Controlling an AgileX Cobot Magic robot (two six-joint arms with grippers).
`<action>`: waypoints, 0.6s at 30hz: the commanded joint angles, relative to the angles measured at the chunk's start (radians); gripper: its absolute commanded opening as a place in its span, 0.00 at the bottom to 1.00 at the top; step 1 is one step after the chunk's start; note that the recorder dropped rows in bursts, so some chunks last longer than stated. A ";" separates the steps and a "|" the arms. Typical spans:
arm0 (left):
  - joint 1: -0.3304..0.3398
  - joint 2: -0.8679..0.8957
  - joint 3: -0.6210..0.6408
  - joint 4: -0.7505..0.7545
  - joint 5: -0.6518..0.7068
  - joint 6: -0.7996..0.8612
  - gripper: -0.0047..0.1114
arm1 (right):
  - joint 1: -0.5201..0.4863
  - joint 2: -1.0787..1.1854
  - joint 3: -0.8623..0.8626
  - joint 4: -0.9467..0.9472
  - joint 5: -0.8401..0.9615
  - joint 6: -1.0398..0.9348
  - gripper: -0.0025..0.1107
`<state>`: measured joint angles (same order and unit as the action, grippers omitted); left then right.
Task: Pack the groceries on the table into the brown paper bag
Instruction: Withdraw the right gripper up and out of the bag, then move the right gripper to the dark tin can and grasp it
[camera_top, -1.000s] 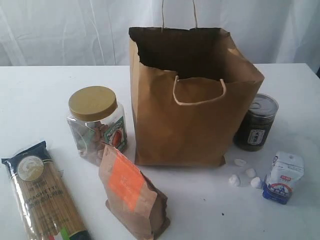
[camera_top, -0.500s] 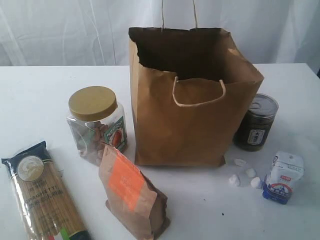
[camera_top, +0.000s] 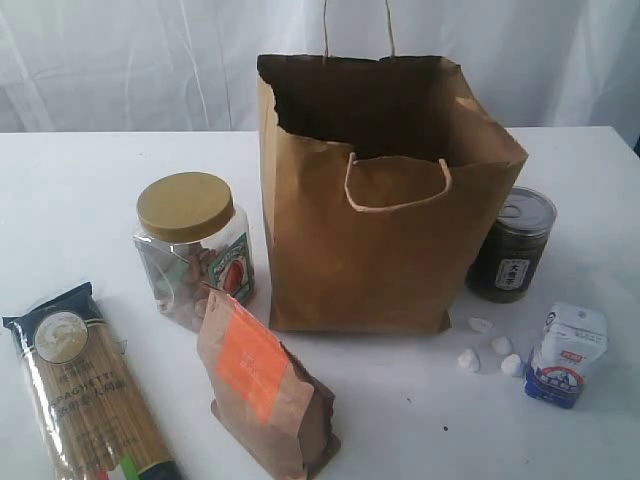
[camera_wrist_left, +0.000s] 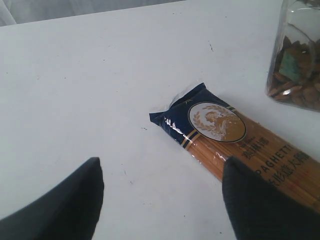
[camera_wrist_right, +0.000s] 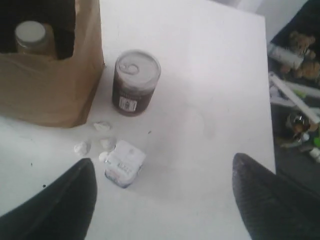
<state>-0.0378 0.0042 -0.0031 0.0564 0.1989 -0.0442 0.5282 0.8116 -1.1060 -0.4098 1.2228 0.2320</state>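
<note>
The brown paper bag (camera_top: 385, 200) stands upright and open in the middle of the table (camera_top: 80, 190). Left of it are the tan-lidded clear jar (camera_top: 192, 245), the spaghetti packet (camera_top: 85, 385) lying flat, and the orange-labelled brown pouch (camera_top: 262, 385). To its right sit the dark jar (camera_top: 513, 245) and the small white-blue packet (camera_top: 567, 353). A white-capped bottle (camera_wrist_right: 34, 37) shows inside the bag (camera_wrist_right: 55, 85). My left gripper (camera_wrist_left: 162, 165) hovers open over bare tabletop beside the packet's blue end (camera_wrist_left: 200, 117). My right gripper (camera_wrist_right: 162, 160) is open high above the small packet (camera_wrist_right: 124, 162) and dark jar (camera_wrist_right: 136, 82). Neither gripper shows in the exterior view.
Small white lumps (camera_top: 490, 350) lie between the bag and the white-blue packet. The clear jar (camera_wrist_left: 297, 55) stands just beyond the spaghetti. In the right wrist view the table's edge (camera_wrist_right: 267, 100) drops to cluttered floor (camera_wrist_right: 295, 75).
</note>
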 joint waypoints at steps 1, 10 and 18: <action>-0.009 -0.004 0.003 0.004 -0.003 -0.002 0.64 | -0.002 -0.004 0.125 -0.012 -0.035 0.157 0.64; -0.009 -0.004 0.003 0.004 -0.003 -0.002 0.64 | -0.002 0.006 0.333 -0.010 -0.335 0.304 0.64; -0.009 -0.004 0.003 0.004 -0.003 0.000 0.64 | -0.099 0.141 0.361 -0.006 -0.470 0.303 0.77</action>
<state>-0.0378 0.0042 -0.0031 0.0564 0.1989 -0.0442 0.4860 0.8928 -0.7533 -0.4071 0.7912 0.5358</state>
